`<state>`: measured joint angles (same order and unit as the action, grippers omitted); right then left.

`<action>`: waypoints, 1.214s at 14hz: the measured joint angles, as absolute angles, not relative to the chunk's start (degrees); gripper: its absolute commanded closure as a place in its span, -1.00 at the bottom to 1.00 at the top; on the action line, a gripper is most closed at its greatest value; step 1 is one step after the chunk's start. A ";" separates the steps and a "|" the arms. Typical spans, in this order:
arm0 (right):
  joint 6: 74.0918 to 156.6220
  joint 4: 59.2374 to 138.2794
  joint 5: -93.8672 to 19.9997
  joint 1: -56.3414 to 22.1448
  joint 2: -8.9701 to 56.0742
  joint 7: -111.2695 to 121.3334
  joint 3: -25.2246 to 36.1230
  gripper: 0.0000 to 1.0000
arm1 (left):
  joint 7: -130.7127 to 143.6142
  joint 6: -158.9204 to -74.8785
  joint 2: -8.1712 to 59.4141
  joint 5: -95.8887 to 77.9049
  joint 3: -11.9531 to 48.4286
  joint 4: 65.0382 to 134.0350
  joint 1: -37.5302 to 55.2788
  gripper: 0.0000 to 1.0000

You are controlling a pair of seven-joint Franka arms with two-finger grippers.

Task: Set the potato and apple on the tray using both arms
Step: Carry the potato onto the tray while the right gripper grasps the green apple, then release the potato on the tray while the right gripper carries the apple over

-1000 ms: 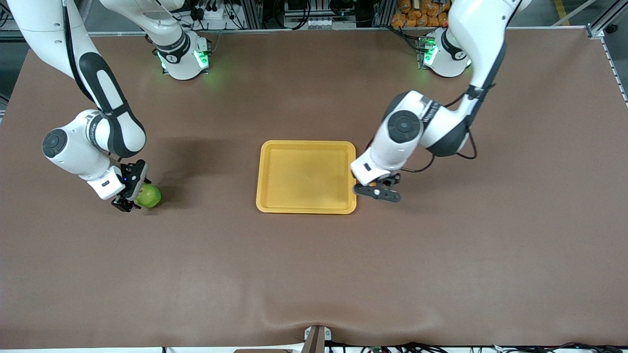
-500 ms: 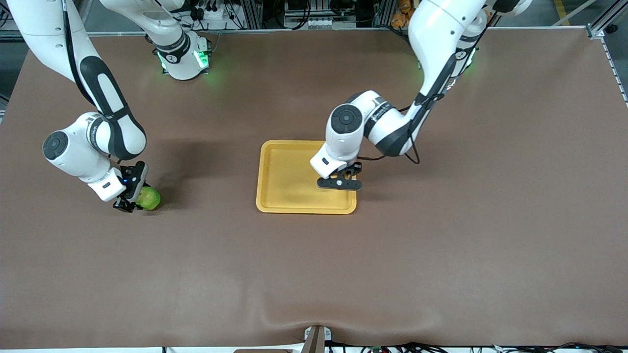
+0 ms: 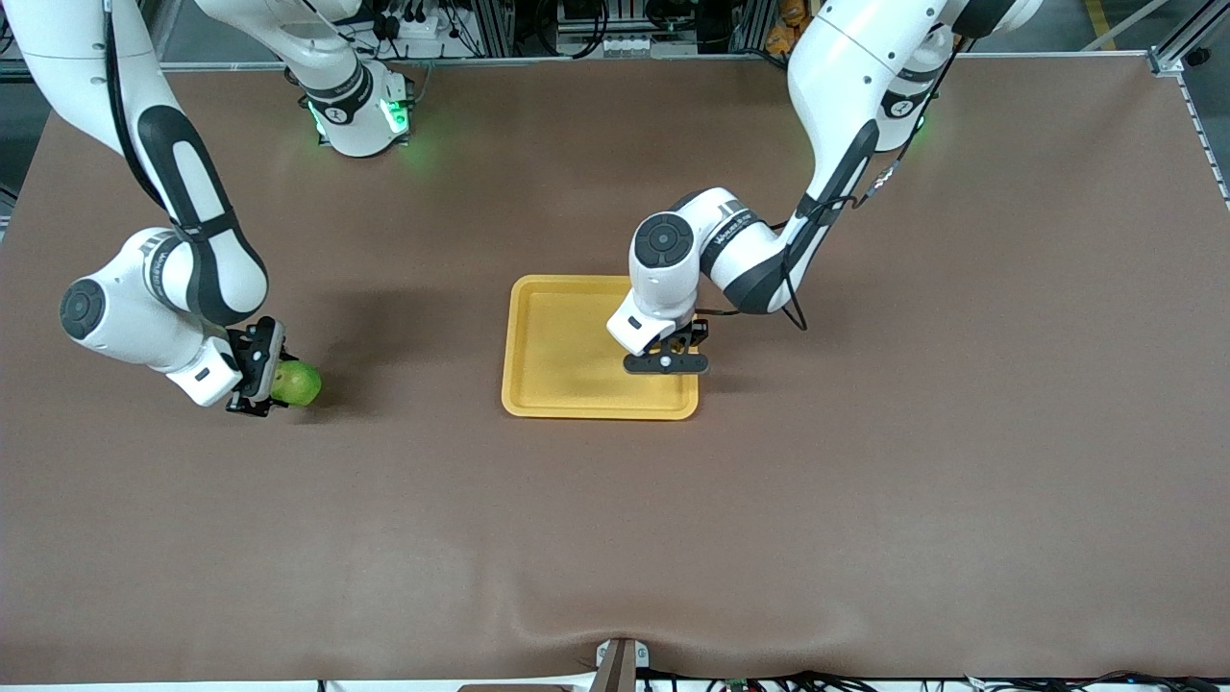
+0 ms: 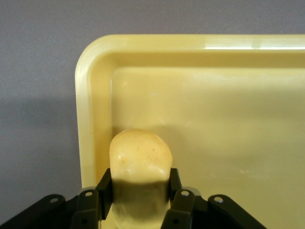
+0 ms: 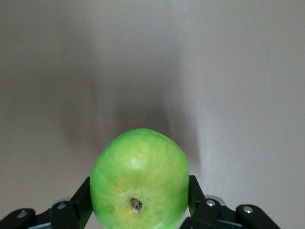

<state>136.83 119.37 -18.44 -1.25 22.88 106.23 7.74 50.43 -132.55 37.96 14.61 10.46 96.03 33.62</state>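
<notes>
Apple [image 3: 298,383] sits at the right arm's end of the surface [image 3: 865,500], well apart from the tray [image 3: 538,404]. Right hand [image 3: 261,380] is clamped on it, fingers [image 5: 198,202] pressing both sides; stem dimple faces the right wrist camera. Can't tell whether the apple is lifted or touching the surface.

Tray is mid-surface, yellow, raised rim, rounded corners.

Potato [image 4: 140,167] is held in the left hand [image 3: 667,363], fingers [image 4: 177,198] closed on its sides, blunt end sticking out. Left hand hangs over the tray, over the part toward the left arm's end, near one corner of the rim. Potato not yet resting on the tray floor as far as the wrist view shows.
</notes>
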 measured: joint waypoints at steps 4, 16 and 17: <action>131.76 114.97 -18.91 -4.23 21.23 108.08 7.31 1.00 | 50.43 -132.48 38.64 14.92 10.43 95.98 33.61 0.52; 141.56 120.71 -19.07 -26.86 16.41 83.79 6.90 1.00 | 50.59 -120.51 36.28 14.92 10.28 88.22 31.65 -1.00; 144.79 122.46 -19.08 -29.43 16.42 80.88 6.87 1.00 | 50.59 -118.28 34.80 14.46 10.31 87.36 30.74 -1.00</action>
<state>144.79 122.46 -19.08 -29.43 16.42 80.88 6.87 50.59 -118.28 34.80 14.46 10.31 87.36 30.74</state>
